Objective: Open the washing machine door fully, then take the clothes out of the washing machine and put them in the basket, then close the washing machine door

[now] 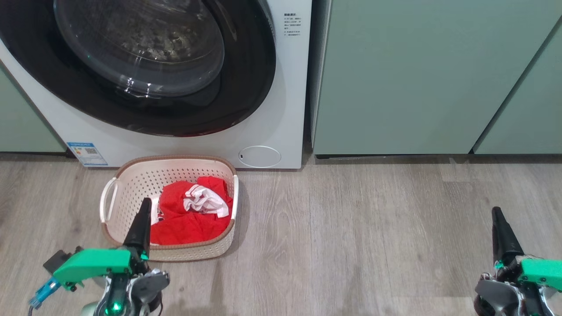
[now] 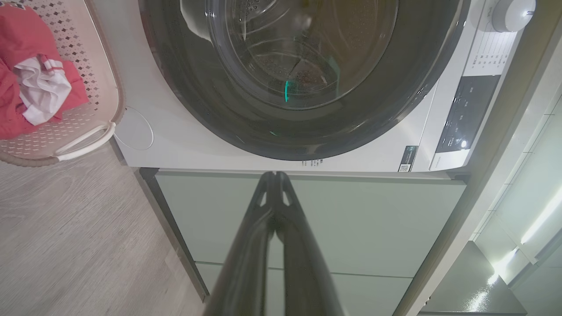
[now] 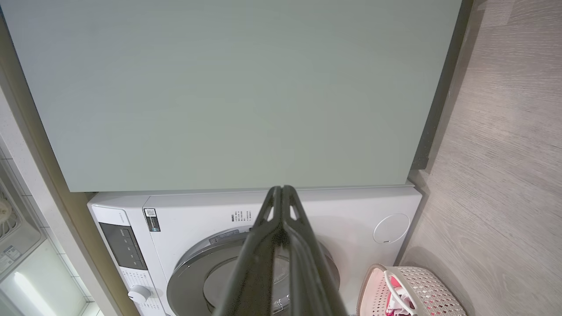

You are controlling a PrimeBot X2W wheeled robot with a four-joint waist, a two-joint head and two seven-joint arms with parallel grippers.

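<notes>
One basket (image 1: 131,186) of clothes (image 1: 189,226), one washing machine door (image 1: 248,87), wood floor (image 1: 351,241), green cabinets (image 1: 417,74); my left gripper (image 1: 145,204), right gripper (image 1: 496,213) both pinched together.

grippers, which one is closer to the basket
The left gripper: in the head view its shut fingers cross the near rim of the cream basket, while the right gripper sits far off over bare floor.

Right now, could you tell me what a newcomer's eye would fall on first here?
The bright red clothes heaped in the cream basket on the floor stand out first. Just behind it, the washing machine door, glossy black rim and clear window, looks shut on the white washing machine.
</notes>
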